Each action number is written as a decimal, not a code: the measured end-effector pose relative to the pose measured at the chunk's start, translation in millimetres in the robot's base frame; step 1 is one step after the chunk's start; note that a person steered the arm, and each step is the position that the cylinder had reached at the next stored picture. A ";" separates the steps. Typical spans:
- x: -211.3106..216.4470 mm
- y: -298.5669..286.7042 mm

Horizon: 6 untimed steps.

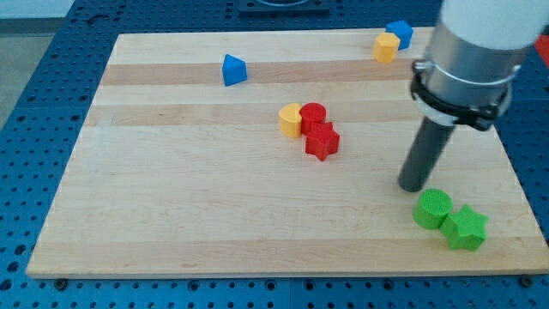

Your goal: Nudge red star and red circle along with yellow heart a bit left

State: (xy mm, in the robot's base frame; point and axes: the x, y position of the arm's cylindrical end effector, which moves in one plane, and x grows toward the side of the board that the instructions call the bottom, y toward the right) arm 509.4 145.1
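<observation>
The red star, red circle and yellow heart sit bunched together near the middle of the wooden board. The heart is on the left, the circle touches its right side, and the star lies just below the circle. My tip stands on the board to the right of this group, a clear gap away from the star. It touches no block.
A green circle and a green star lie just below and right of my tip. A blue triangle block sits at the upper left. A yellow block and a blue block sit at the top right edge.
</observation>
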 end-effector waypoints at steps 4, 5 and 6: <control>-90.0 -114.0; -75.7 -123.9; -48.9 -124.8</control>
